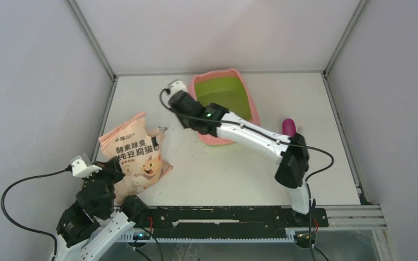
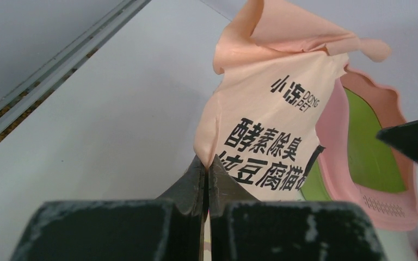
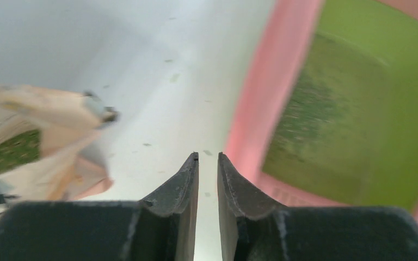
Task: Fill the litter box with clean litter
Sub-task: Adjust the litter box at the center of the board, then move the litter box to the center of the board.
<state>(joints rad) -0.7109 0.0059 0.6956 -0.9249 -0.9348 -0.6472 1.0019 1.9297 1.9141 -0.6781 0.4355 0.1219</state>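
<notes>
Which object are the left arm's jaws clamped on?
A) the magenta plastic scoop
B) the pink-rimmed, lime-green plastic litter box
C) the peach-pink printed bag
C: the left wrist view shows the left arm's jaws pinched shut on an edge of the peach-pink printed bag.

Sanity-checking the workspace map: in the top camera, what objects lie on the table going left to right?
bag → litter box → scoop
</notes>
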